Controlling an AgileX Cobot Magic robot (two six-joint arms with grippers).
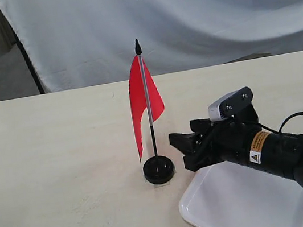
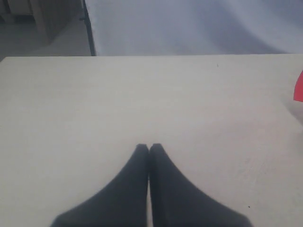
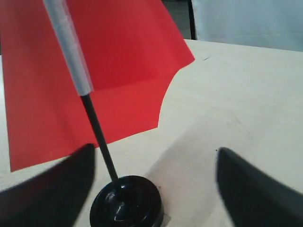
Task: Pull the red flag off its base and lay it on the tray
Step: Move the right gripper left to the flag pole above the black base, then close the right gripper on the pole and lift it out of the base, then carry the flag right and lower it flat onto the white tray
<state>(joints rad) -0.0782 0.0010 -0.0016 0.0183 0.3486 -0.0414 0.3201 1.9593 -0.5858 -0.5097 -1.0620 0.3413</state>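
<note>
The black robot arm point(image 1: 273, 154) is covering part of the shallow glossy white plastic tray point(image 1: 229, 205), its near edge running out of frame. The left wrist view is catching only a sliver of the red cloth flag point(image 2: 298, 87).

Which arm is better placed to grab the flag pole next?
Right. The right gripper is open, close beside the red flag and its base. The left gripper is shut, with only a sliver of red at its view's edge.
</note>
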